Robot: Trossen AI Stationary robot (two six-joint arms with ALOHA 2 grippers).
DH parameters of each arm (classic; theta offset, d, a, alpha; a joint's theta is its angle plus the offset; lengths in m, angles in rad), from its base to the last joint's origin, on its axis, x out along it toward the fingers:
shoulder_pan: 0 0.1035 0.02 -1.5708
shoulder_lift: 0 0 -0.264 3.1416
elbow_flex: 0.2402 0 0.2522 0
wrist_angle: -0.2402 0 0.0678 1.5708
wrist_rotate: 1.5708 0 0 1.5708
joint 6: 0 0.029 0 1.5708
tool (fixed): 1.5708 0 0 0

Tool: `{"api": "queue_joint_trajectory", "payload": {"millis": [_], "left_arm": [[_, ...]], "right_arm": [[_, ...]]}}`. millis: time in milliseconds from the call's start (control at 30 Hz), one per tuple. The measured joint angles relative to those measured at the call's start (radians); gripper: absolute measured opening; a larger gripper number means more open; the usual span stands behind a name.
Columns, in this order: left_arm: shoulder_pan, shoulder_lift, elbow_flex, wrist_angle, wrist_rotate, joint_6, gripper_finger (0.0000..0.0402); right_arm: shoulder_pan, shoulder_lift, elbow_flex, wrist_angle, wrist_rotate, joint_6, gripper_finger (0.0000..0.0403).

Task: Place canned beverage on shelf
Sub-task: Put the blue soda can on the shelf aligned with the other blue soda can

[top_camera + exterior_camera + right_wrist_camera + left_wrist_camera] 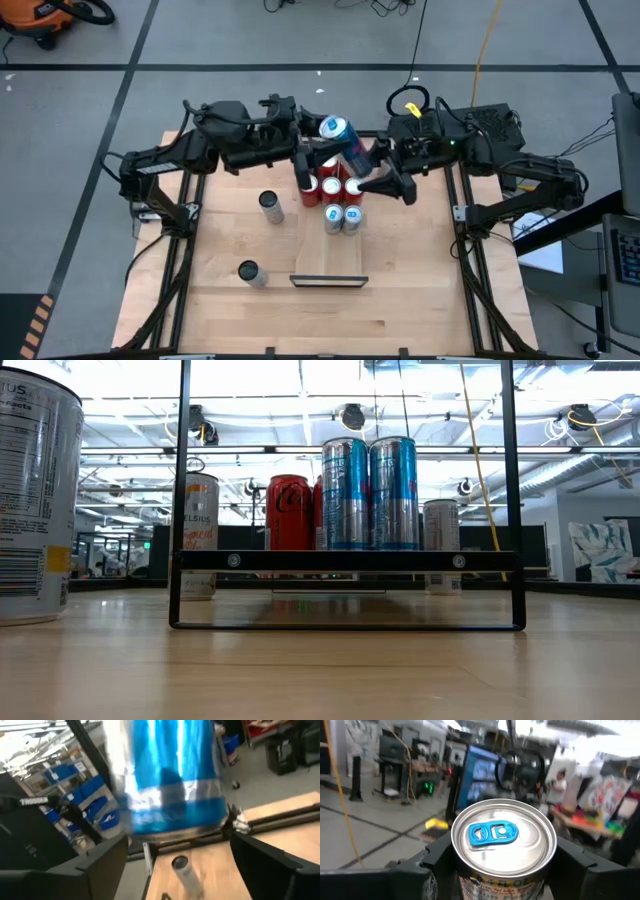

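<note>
A blue and silver canned beverage [339, 137] hangs tilted above the far end of the shelf [330, 258], a light wooden board with a lip at its near end. My left gripper [316, 154] is shut on it, and the left wrist view shows its silver top with the blue tab [493, 833]. My right gripper [388, 184] is open beside the can. In the right wrist view its fingers [102, 865] stand wide apart short of the can's lower end [172, 822], touching nothing. Red cans [331, 187] and two blue-topped cans [343, 216] stand upright on the shelf. My left gripper pinches the can's side wall just under the top rim [470, 882], one finger [432, 867] on each side. The fingers come about level from the table's left side. The can is lifted clear of the cans below, tilted with its top toward the far left.
Two loose cans stand on the tabletop left of the shelf, one [271, 206] at mid-depth and one [251, 272] nearer. In the low view a large white can [35, 490] fills the left edge and a black frame [346, 560] stands before the shelf's cans.
</note>
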Motion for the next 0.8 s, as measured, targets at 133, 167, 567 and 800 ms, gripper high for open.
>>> {"api": "queue_joint_trajectory", "payload": {"millis": [133, 167, 567, 800], "left_arm": [[0.000, -0.011, 0.000, -0.096, 0.054, 0.034, 0.0233], [0.000, -0.015, 0.000, -0.127, 0.064, 0.047, 0.0233], [0.000, -0.048, 0.000, -0.411, 0.090, 0.057, 0.0233], [-0.001, -0.054, -0.040, -0.489, 0.144, 0.056, 0.0233]], "right_arm": [[0.000, -0.035, 0.000, -0.141, -0.016, -0.009, 0.0351], [0.004, -0.046, 0.000, -0.181, -0.016, -0.019, 0.0354], [0.066, -0.177, -0.001, -0.457, -0.012, 0.027, 0.0358], [0.153, -0.194, -0.001, -0.453, 0.069, 0.141, 0.0357]]}}
